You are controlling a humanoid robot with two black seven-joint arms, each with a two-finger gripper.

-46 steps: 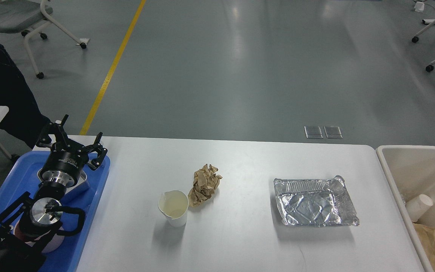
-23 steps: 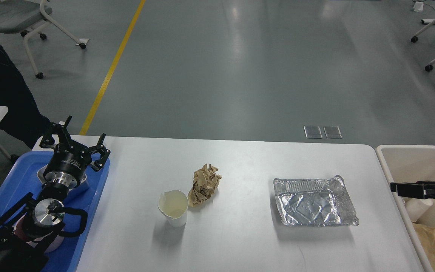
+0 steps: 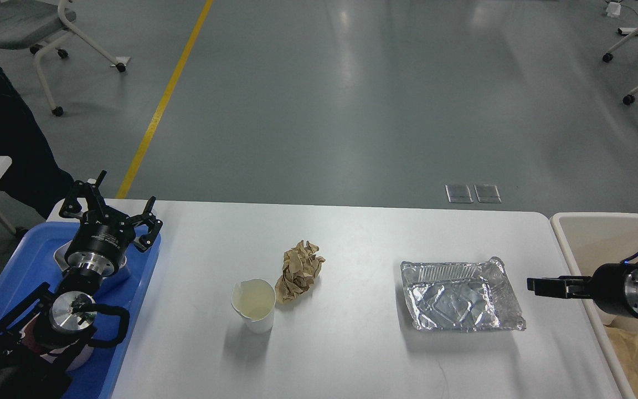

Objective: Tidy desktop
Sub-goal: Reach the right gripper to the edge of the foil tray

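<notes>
The white desktop (image 3: 352,233) carries a white paper cup (image 3: 253,303) with a crumpled ball of brown paper (image 3: 298,270) touching its right side. Further right lies an empty, crinkled foil tray (image 3: 460,296). My left gripper (image 3: 109,208) hovers over the far end of the blue tray, fingers spread open with nothing between them. My right gripper (image 3: 538,286) reaches in from the right above table height, just right of the foil tray and apart from it. It is seen side-on and dark, so its fingers cannot be told apart.
A blue tray (image 3: 147,266) at the left edge holds a metal container (image 3: 119,277), mostly hidden under my left arm. A cream bin (image 3: 579,233) at the right edge holds brown paper (image 3: 637,360). A person (image 3: 3,144) stands at the far left; wheeled chairs stand on the floor beyond.
My right arm has come into view from the right and moved left across the bin's rim toward the foil tray. The left gripper has barely shifted.
</notes>
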